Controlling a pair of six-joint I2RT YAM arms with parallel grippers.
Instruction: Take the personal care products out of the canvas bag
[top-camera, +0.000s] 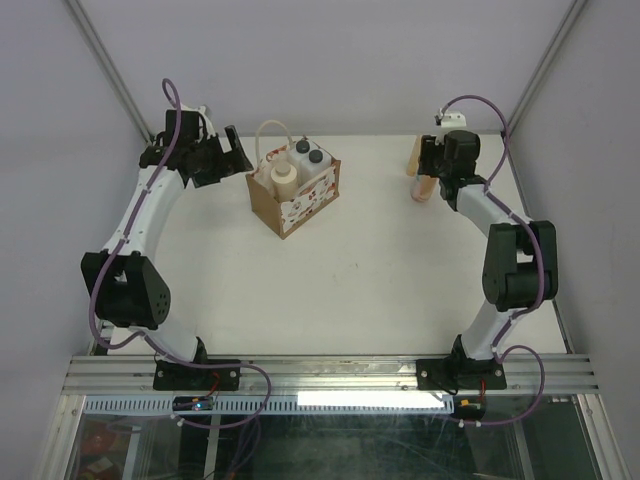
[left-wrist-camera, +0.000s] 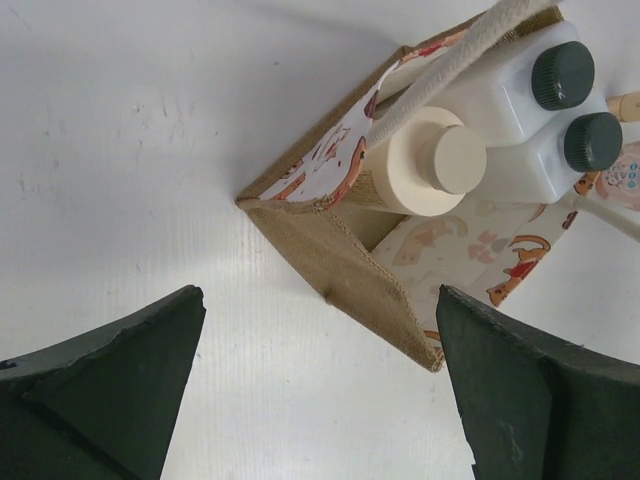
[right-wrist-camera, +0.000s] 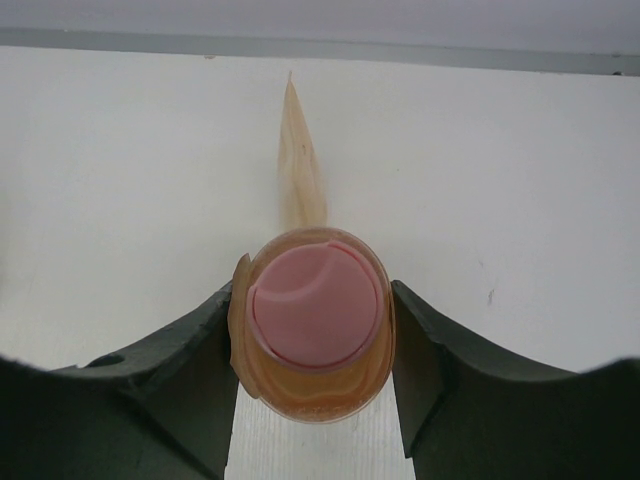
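The canvas bag (top-camera: 297, 203) stands at the back left of the table, brown with a white printed side. In it stand a cream bottle (top-camera: 283, 177) and two white bottles (top-camera: 308, 154) with dark caps. My left gripper (top-camera: 238, 160) is open and empty just left of the bag; in the left wrist view its jaws (left-wrist-camera: 320, 296) hover wide apart over the bag's near corner (left-wrist-camera: 330, 250), with the cream bottle (left-wrist-camera: 440, 165) and the white bottles (left-wrist-camera: 520, 110) beyond. My right gripper (top-camera: 426, 180) is shut on the orange-pink bottle (right-wrist-camera: 315, 310), held upright at the back right. The tan flat tube (right-wrist-camera: 299, 170) stands upright just beyond it.
The bag's pale looped handles (top-camera: 272, 135) stand up over the bottles. Grey walls and slanted frame posts (top-camera: 110, 70) close in the back and sides. The metal rail (top-camera: 330, 375) with both arm bases runs along the near edge.
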